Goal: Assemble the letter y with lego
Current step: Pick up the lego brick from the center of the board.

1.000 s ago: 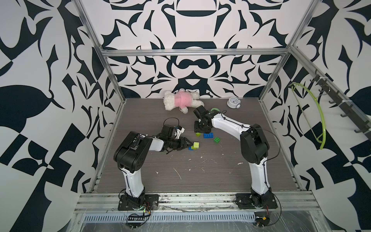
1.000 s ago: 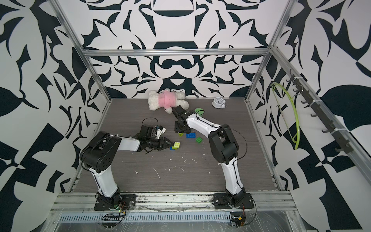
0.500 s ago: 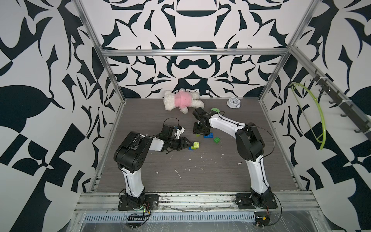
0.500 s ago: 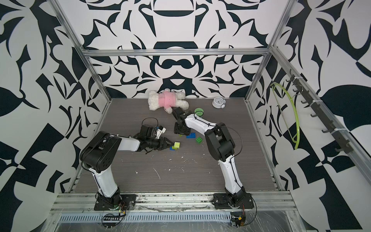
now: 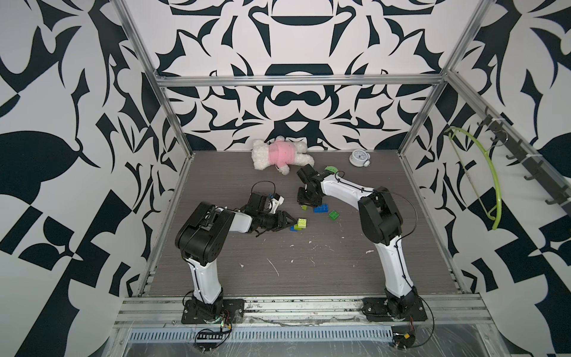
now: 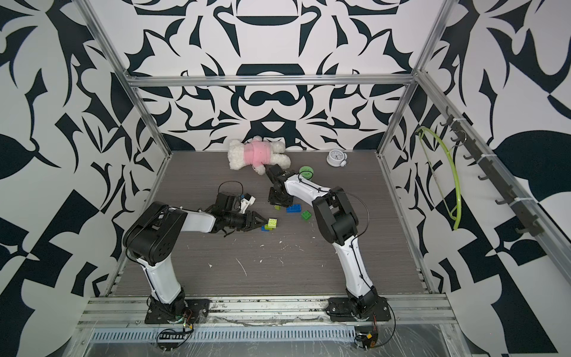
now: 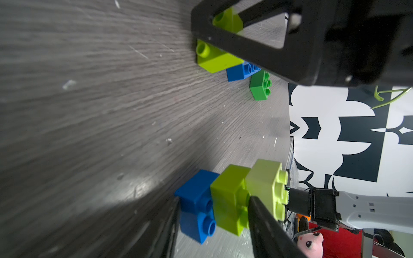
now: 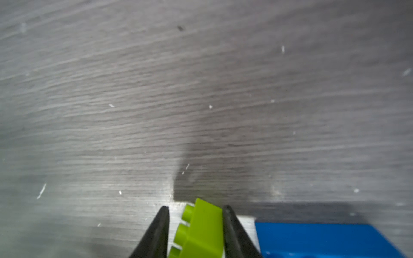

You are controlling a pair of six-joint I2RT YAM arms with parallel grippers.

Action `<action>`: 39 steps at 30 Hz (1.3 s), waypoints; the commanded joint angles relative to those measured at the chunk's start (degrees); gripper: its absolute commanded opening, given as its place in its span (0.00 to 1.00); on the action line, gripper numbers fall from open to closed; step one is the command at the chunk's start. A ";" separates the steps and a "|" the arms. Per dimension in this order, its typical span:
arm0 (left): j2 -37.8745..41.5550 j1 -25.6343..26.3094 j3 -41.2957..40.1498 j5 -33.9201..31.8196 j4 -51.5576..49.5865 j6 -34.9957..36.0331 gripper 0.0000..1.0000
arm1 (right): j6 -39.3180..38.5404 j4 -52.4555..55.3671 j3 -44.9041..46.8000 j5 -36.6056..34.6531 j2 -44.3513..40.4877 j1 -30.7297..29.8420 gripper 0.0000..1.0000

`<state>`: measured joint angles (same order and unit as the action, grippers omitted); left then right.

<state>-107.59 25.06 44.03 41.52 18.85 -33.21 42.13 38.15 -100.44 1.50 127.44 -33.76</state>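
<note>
A stack of a small blue brick, a lime green brick and a pale yellow brick lies on the floor. My left gripper is shut on its blue and lime part. In both top views this stack sits at the left gripper. Further back, my right gripper is shut on a second lime green brick, low over the floor. The wide blue brick lies right beside it, and the dark green brick a little further right.
A pink and white plush toy, a white alarm clock and a round green tub lie near the back wall. A green hanger hangs on the right wall. White scraps dot the front floor.
My right gripper's jaws have closed on the lime green brick, and that arm's elbow has shifted slightly. The left arm and its stack have not moved.
</note>
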 commanded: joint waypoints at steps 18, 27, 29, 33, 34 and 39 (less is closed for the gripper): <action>-6.69 -0.80 -4.64 -13.08 -17.64 0.34 0.54 | -0.04 -26.79 39.15 10.60 -33.58 10.96 0.20; -6.67 -0.80 -4.73 -12.97 -17.53 0.32 0.54 | -0.26 -28.34 60.90 14.82 -48.58 20.05 0.21; -6.69 -0.80 -4.74 -12.99 -17.53 0.37 0.54 | -0.63 -27.94 63.28 15.20 -49.85 20.83 0.21; -6.71 -0.80 -4.83 -13.04 -17.53 0.34 0.54 | -1.11 -27.54 66.26 16.03 -50.14 22.48 0.22; -6.68 -0.80 -4.78 -13.04 -17.53 0.34 0.54 | -1.29 -27.43 66.57 16.15 -49.78 22.80 0.22; -6.64 -0.80 -4.83 -13.20 -17.62 0.33 0.54 | -2.19 -27.29 68.09 16.34 -47.66 24.08 0.24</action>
<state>-107.74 24.91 44.07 41.89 18.92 -33.21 41.45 11.05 -33.21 17.63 78.85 -10.24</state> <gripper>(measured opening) 0.543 0.261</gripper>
